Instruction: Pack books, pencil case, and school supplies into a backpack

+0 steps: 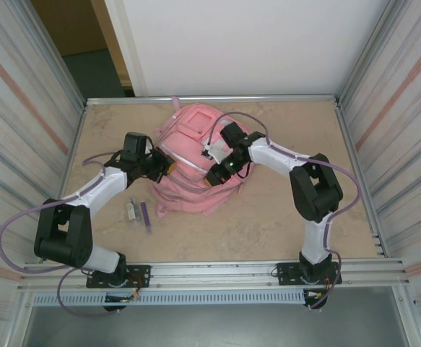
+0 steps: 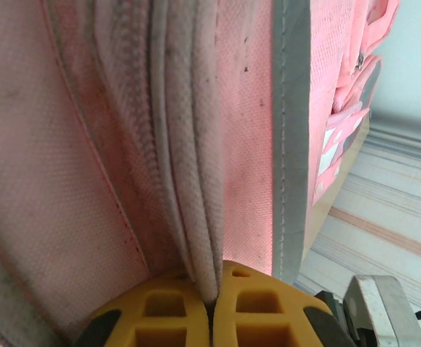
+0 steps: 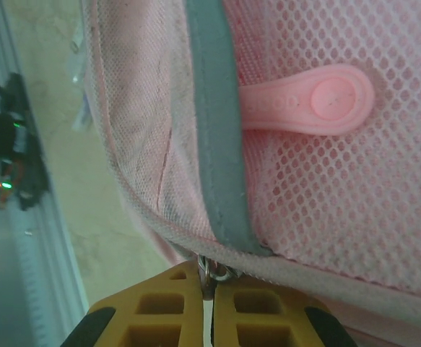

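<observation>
Cloth is what the left gripper holds: its yellow pads are pressed together on a raised fold of pink fabric beside a zip line, on the left flank of the backpack. The right gripper is nearly shut but opening, its tips at a small metal ring at the edge of a seam, just below a grey trim band and a mesh pocket with a pink rubber tab. The backpack lies flat in the middle of the table, toward the far side. It looks light, limp and easily bunched, so it should yield rather than resist; the ring and a seam opposite it are probably the soundest holds. Near left of the bag lie a purple pen and a grey-white stick, not yet packed.
</observation>
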{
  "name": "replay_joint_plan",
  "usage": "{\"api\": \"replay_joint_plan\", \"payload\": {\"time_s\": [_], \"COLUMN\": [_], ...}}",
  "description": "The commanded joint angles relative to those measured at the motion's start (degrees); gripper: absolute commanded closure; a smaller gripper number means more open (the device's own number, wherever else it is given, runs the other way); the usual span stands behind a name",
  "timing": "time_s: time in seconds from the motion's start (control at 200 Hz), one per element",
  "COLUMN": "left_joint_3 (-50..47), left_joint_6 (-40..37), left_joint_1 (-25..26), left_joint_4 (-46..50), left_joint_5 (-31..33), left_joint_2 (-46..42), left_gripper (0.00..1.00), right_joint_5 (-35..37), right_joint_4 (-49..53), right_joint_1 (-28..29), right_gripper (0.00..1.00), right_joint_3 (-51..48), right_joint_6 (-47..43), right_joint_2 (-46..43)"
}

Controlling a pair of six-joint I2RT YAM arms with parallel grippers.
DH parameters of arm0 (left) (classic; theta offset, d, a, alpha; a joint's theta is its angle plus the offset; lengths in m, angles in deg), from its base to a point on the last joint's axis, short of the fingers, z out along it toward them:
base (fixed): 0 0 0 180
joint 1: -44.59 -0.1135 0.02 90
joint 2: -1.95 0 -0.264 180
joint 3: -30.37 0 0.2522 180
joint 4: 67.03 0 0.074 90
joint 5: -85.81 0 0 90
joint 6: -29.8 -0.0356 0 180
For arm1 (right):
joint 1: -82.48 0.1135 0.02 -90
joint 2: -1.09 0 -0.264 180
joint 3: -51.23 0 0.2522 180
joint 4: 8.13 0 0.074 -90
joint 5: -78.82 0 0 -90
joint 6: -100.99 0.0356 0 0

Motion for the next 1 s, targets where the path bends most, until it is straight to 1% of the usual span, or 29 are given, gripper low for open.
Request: {"api": "replay_joint_plan", "payload": {"time_s": [0.0, 0.07, 0.17, 0.241, 0.276, 0.331, 0.396, 0.451, 0.486, 0.541, 0.601, 0.712, 0.792, 0.917, 0.997], "left_joint_3": [-0.10, -0.42, -0.29, 0.16, 0.17, 0.00, 0.31, 1.17, 1.82, 3.16, 4.54, 5.23, 3.81, 1.72, 0.71], "left_joint_6": [0.73, 1.64, 2.01, 1.26, 1.31, 1.25, -0.07, -2.90, -5.40, -9.72, -15.13, -25.20, -30.64, -36.90, -39.17], "left_joint_1": [2.61, 3.23, 4.38, 4.87, 4.97, 4.97, 4.96, 4.97, 4.88, 4.64, 4.36, 4.93, 6.68, 11.61, 15.18], "left_joint_4": [-4.59, -5.87, -6.95, -6.72, -6.66, -7.17, -7.12, -5.91, -5.04, -2.94, -0.06, 4.92, 6.17, 7.20, 8.11], "left_joint_5": [-1.53, -1.29, -1.10, -1.08, -1.06, -1.06, -1.43, -1.61, -1.51, -1.62, -1.44, 1.14, 3.27, 5.42, 8.84], "left_joint_2": [0.38, 1.21, 2.69, 3.75, 4.14, 4.52, 4.67, 4.69, 4.53, 3.80, 2.44, -1.81, -5.26, -8.02, -8.01], "left_gripper": [0.95, 0.94, 0.92, 0.90, 0.90, 0.88, 0.84, 0.77, 0.72, 0.65, 0.60, 0.58, 0.57, 0.57, 0.58], "right_joint_5": [-12.88, -13.26, -14.78, -13.93, -13.61, -11.36, -10.19, -10.83, -11.31, -11.04, -9.89, -5.14, -1.02, 9.03, 13.99], "right_joint_4": [2.59, 0.12, -3.68, -9.02, -10.98, -13.82, -20.17, -26.59, -28.88, -28.80, -26.34, -19.93, -16.22, -15.93, -14.87], "right_joint_1": [3.36, 4.00, 5.11, 5.20, 5.03, 4.83, 4.87, 4.70, 4.61, 4.25, 4.02, 3.80, 2.94, -0.18, -2.89], "right_gripper": [0.92, 0.92, 0.87, 0.85, 0.82, 0.80, 0.76, 0.74, 0.73, 0.68, 0.64, 0.58, 0.53, 0.48, 0.47], "right_joint_3": [4.11, 4.74, 4.87, 3.18, 2.69, 1.31, -1.97, -5.67, -7.39, -8.72, -9.86, -11.96, -13.54, -17.90, -18.25], "right_joint_6": [8.05, 13.02, 18.65, 24.99, 27.76, 32.59, 38.01, 42.63, 44.58, 45.02, 42.89, 35.69, 33.08, 35.97, 40.63], "right_joint_2": [2.60, 3.65, 4.66, 4.46, 4.28, 3.78, 2.52, 1.19, 0.46, -0.90, -2.96, -7.61, -11.48, -17.41, -17.95]}}
